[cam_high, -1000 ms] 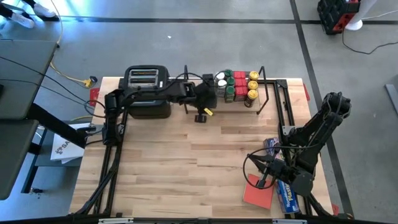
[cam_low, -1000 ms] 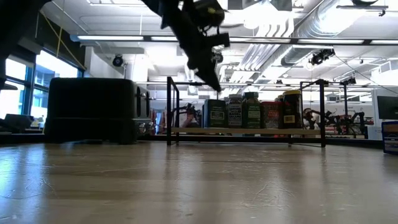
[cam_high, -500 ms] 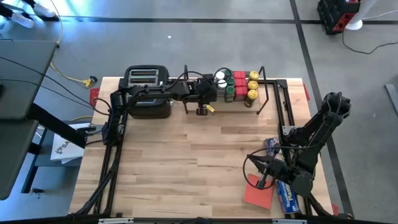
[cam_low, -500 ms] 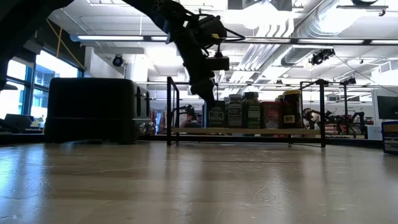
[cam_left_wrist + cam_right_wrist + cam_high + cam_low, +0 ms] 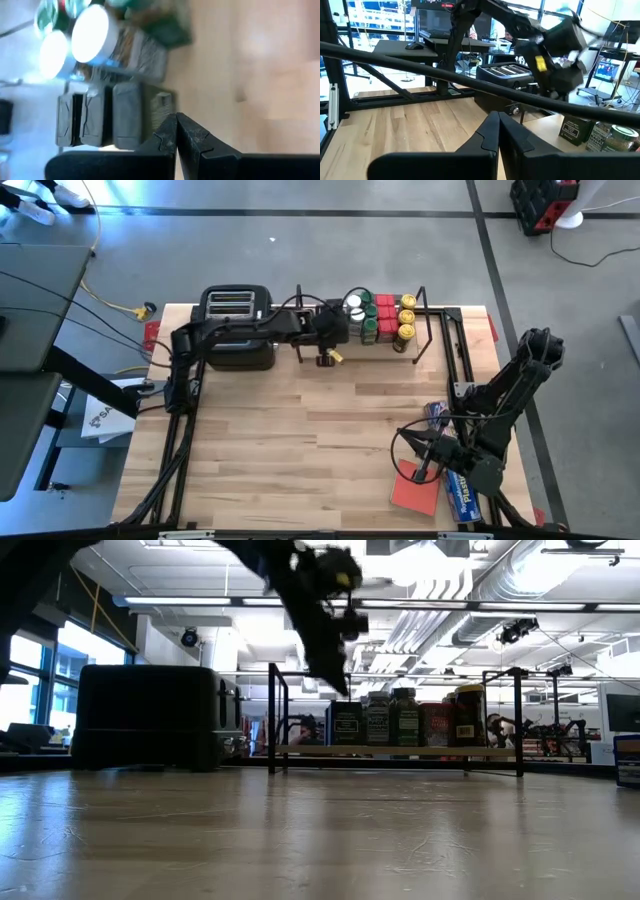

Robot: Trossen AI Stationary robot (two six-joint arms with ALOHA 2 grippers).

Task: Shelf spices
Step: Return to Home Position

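The shelf (image 5: 437, 330) is a black wire rack on a light wooden board at the table's far side. It also shows in the low view (image 5: 395, 750). The spices (image 5: 382, 317) stand in rows on its right half, with white, green, red and yellow tops. Three small black tins (image 5: 100, 120) stand beside the white-topped jars (image 5: 90, 32). My left gripper (image 5: 338, 335) is shut and empty. It hangs above the shelf's left part, just short of the black tins. In the low view it (image 5: 338, 680) is above the jars. My right gripper (image 5: 418, 467) is shut and waits over the red pad.
A black toaster (image 5: 237, 325) stands left of the shelf, under my left arm. A flat red pad (image 5: 415, 492) and a long blue box (image 5: 462, 490) lie at the near right. The bare wooden table top (image 5: 300, 440) stretches across the middle.
My left gripper has gone a little toward the table's far edge, nearer the shelf's left part, and has closed. It has dipped and then risen slightly. The jars have not moved.
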